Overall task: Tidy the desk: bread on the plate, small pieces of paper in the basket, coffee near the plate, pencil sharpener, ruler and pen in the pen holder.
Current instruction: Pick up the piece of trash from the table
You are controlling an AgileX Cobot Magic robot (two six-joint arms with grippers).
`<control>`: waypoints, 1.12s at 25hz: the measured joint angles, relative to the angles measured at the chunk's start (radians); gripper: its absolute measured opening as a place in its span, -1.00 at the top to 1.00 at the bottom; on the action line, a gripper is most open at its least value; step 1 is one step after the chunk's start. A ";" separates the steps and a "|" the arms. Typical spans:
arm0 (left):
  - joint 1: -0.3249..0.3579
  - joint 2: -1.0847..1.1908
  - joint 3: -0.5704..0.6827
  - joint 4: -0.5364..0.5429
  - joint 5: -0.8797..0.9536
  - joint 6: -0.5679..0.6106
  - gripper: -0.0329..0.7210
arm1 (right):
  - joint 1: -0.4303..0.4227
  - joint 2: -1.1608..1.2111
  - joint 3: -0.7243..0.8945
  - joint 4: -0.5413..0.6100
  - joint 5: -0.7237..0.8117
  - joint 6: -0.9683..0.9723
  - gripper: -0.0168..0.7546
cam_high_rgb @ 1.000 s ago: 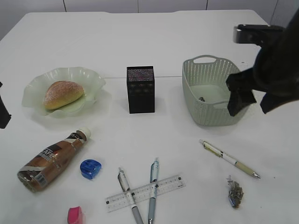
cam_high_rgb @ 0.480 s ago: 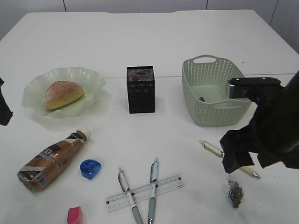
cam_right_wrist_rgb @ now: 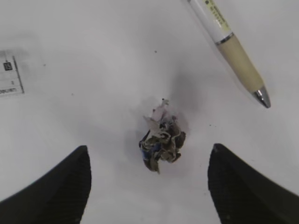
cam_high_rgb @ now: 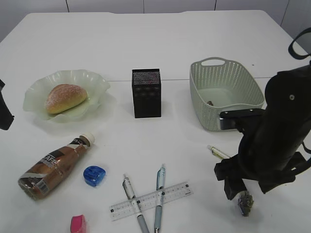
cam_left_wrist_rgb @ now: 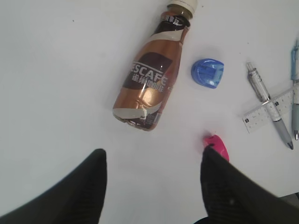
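Note:
The bread (cam_high_rgb: 65,98) lies on the pale green plate (cam_high_rgb: 97,82). The coffee bottle (cam_high_rgb: 53,165) (cam_left_wrist_rgb: 152,79) lies on its side. The blue pencil sharpener (cam_high_rgb: 94,175) (cam_left_wrist_rgb: 208,73), the ruler (cam_high_rgb: 150,200) and two pens (cam_high_rgb: 133,201) (cam_high_rgb: 159,194) lie at the front. A third pen (cam_high_rgb: 218,153) (cam_right_wrist_rgb: 233,46) lies at the right. My right gripper (cam_high_rgb: 238,191) (cam_right_wrist_rgb: 148,149) is open, low over a crumpled piece of paper (cam_high_rgb: 245,203) (cam_right_wrist_rgb: 161,140) that sits between its fingers. My left gripper (cam_high_rgb: 4,114) (cam_left_wrist_rgb: 153,154) is open and empty, near the bottle's base.
The black pen holder (cam_high_rgb: 146,92) stands in the middle. The grey-green basket (cam_high_rgb: 226,99) at the right holds one small scrap (cam_high_rgb: 210,103). A pink object (cam_high_rgb: 78,224) (cam_left_wrist_rgb: 216,145) lies at the front left, beside my left gripper's right finger.
My right arm has moved from beside the basket down and toward the front, and now hangs over the crumpled paper. The left arm has not moved.

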 joint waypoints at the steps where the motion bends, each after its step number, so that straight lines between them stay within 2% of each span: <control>1: 0.000 0.000 0.000 0.000 0.000 0.000 -0.30 | 0.000 0.016 0.000 -0.001 0.000 0.000 -0.52; 13: 0.000 0.000 0.000 0.002 -0.032 0.000 -0.29 | 0.000 0.137 0.000 -0.005 -0.056 0.000 -0.52; 16: 0.000 0.000 0.000 0.006 -0.034 0.000 -0.29 | 0.000 0.153 0.000 -0.005 -0.058 0.000 -0.43; 20: 0.000 0.000 0.000 0.006 -0.036 0.000 -0.29 | 0.000 0.159 0.000 -0.005 -0.060 0.000 -0.01; 25: 0.000 0.000 0.000 0.006 -0.038 0.000 -0.28 | 0.000 0.159 0.000 -0.005 -0.060 0.000 0.69; 28: 0.000 0.000 0.000 0.006 -0.038 0.000 -0.28 | 0.000 0.152 -0.002 -0.005 -0.058 -0.004 0.84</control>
